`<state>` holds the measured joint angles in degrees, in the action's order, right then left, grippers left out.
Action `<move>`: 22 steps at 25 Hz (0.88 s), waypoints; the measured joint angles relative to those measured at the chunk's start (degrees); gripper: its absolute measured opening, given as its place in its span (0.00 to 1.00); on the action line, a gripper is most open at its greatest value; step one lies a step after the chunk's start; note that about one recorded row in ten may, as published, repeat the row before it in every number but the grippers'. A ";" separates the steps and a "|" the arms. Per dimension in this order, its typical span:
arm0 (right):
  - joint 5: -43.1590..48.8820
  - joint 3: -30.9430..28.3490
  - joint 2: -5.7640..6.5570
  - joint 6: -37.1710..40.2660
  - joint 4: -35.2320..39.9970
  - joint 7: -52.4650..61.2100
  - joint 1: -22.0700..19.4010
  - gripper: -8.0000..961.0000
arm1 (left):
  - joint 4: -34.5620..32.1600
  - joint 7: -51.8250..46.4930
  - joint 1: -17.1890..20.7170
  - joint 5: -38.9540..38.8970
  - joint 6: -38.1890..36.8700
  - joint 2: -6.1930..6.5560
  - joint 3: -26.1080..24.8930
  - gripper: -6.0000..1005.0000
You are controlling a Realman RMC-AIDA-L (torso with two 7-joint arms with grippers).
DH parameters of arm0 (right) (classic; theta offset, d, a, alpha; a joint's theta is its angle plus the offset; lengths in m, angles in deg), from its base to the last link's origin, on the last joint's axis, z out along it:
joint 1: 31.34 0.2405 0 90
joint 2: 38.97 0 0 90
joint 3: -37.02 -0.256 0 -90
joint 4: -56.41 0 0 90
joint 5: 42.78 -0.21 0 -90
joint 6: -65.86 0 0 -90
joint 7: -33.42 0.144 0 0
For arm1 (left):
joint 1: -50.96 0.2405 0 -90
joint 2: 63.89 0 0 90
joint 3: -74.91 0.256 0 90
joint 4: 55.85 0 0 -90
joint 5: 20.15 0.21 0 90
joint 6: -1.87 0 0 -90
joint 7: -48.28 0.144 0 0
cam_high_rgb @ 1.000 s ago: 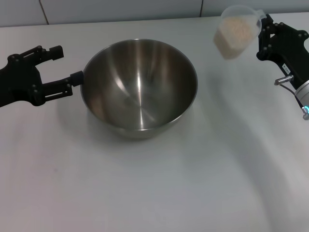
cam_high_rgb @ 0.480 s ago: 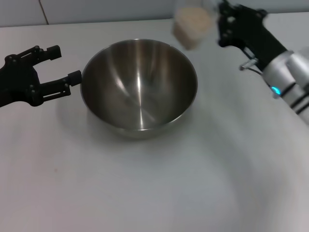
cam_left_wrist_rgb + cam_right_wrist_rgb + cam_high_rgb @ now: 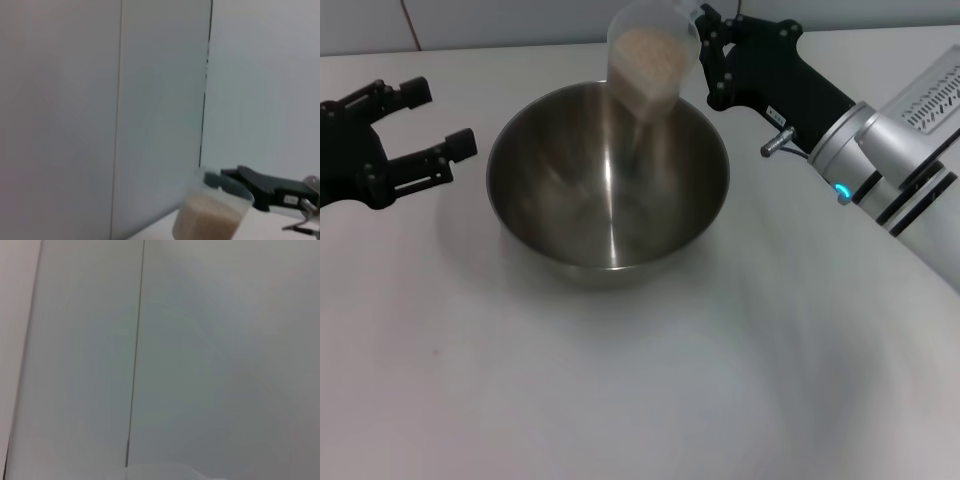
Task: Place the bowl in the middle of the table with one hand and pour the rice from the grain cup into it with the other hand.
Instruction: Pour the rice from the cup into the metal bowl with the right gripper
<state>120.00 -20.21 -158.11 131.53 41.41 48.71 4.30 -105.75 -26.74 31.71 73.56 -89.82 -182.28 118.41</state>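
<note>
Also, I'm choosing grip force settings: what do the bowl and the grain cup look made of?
The bowl looks like polished stainless steel: silvery, with mirror-like streaks inside. The grain cup, held by the right gripper, seems clear, slightly frosted plastic, since the pale rice shows through its wall.

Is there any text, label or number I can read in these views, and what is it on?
None is readable.
White sticker on the right pincer, near the wrist: too small to read. The same sticker in the left wrist view: blurred.
Cup, bowl, table, left pincer: no markings visible.
</note>
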 joint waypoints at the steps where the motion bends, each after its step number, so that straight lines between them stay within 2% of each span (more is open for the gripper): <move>1: 0.02 0.00 0.00 -0.04 0.02 0.01 -0.07 0.01 | 0.02 0.07 0.14 -0.32 -0.03 0.01 0.03 0.84; 18: 0.08 0.02 -0.05 -0.11 0.28 -0.62 -0.72 0.01 | 0.85 0.14 0.36 -0.69 -0.69 0.00 0.35 0.84; 21: 0.13 0.02 -0.03 -0.11 0.36 -3.19 -0.51 0.01 | 0.94 0.14 0.63 -0.68 -0.80 0.02 0.24 0.84; 22: 0.21 0.02 0.03 -0.10 0.21 -7.16 -0.44 0.01 | 1.04 0.15 0.81 -0.67 -0.75 0.02 0.02 0.84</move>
<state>120.22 -20.20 -158.08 131.43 41.62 41.55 3.86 -104.72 -26.59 32.52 72.89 -90.57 -182.26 118.43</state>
